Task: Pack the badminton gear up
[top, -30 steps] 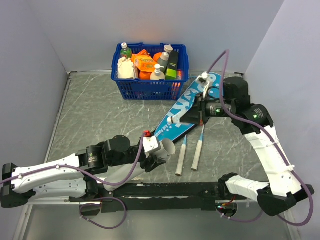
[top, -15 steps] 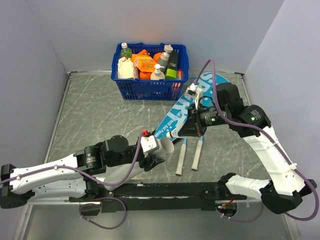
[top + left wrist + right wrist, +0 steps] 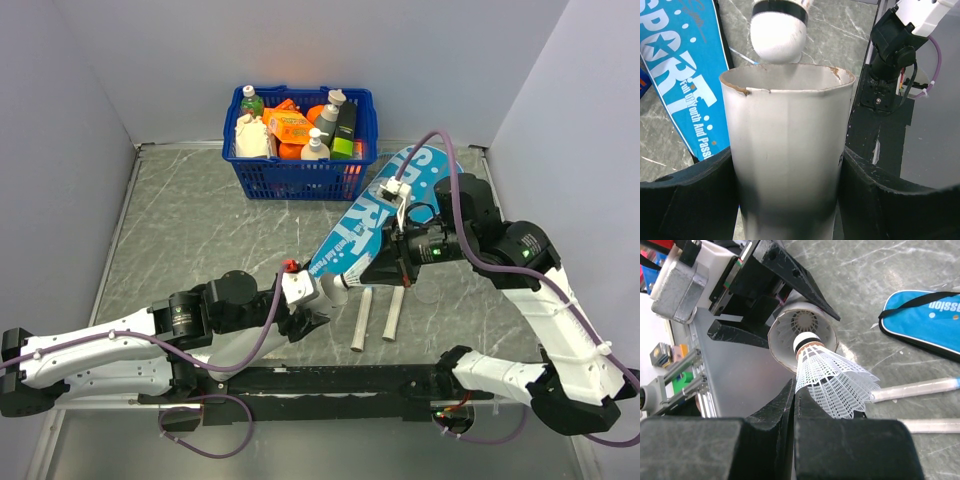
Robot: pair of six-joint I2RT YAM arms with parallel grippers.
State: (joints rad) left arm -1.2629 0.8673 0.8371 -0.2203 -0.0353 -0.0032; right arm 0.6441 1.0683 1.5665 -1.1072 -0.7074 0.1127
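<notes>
as the shuttlecock reaches the tube: the right arm has moved level toward the tube within the last second, and the white plastic shuttlecock now sits with its cork nose at the open mouth of the long white tube.
right gripper: fingers almost fully together, pinching the edge of the plastic mesh skirt; the cork points away from me toward the tube.
left gripper: clamped on either side of the tube body, holding it off the table with the mouth tilted toward the right arm; it has barely moved in that second.
gap: from the left wrist view the cork hangs just beyond the frayed rim, not yet inside.
inside the tube: the right wrist view shows a ribbed white pattern, perhaps another shuttlecock; i cannot tell for sure.
teal case: lies flat on the table, near the blue basket.
rackets: the two white handles lie side by side on the table near the teal case, heads hidden from me.
meaning for the task: i judge the approach is done and the push into the tube comes next; the rackets are not yet packed.
</notes>
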